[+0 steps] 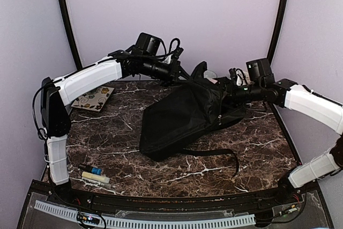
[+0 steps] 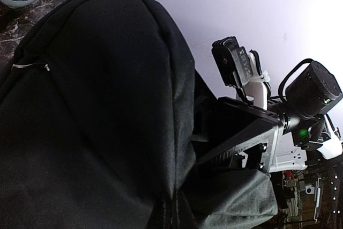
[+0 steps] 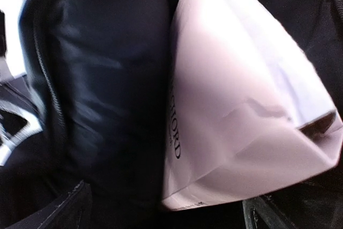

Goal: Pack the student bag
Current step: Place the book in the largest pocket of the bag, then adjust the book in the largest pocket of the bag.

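Black student bag [image 1: 179, 116] between closed left tool [image 1: 182, 75] and wide-open right tool [image 3: 171, 208], pale packet [image 3: 241, 95] inside.

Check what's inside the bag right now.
A pale pink package with black lettering sits in the open mouth of the bag. Anything deeper or behind it is hidden by the package and the bag's fabric.

I see pale lilac walls [image 1: 171, 14], dark marble-look tabletop [image 1: 177, 172] w/ white veins, black corner posts [image 1: 65, 22]; light's even.
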